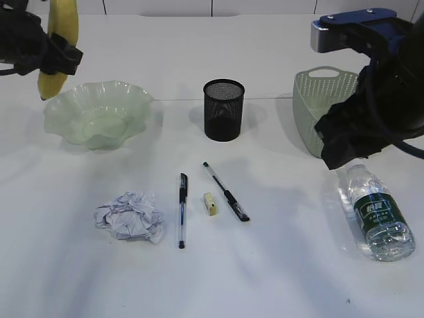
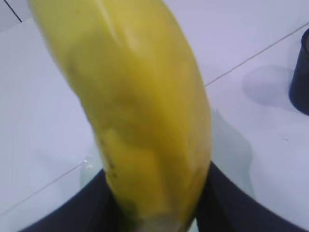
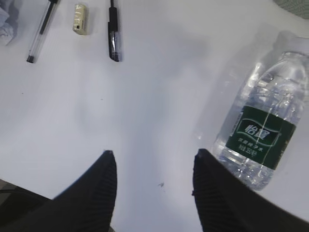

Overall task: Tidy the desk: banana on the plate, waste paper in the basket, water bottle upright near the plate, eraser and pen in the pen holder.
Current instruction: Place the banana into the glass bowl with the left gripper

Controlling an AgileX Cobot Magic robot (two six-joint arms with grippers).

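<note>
The left gripper (image 1: pixel 52 54) grasps the long yellow banana (image 1: pixel 58 33) at the scalloped pale-green plate's (image 1: pixel 136 99) ten o'clock rim; released here, it could fall outside. The right gripper (image 3: pixel 153 180) hangs open and empty.

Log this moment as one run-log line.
left claw: holding banana above plate | right claw: open, empty | water bottle: lying on desk

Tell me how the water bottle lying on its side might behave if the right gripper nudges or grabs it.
The water bottle lies on its side and is round, so a nudge would probably roll it. Its clear plastic looks smooth, perhaps slippery. It looks empty, so likely light for its size.
</note>
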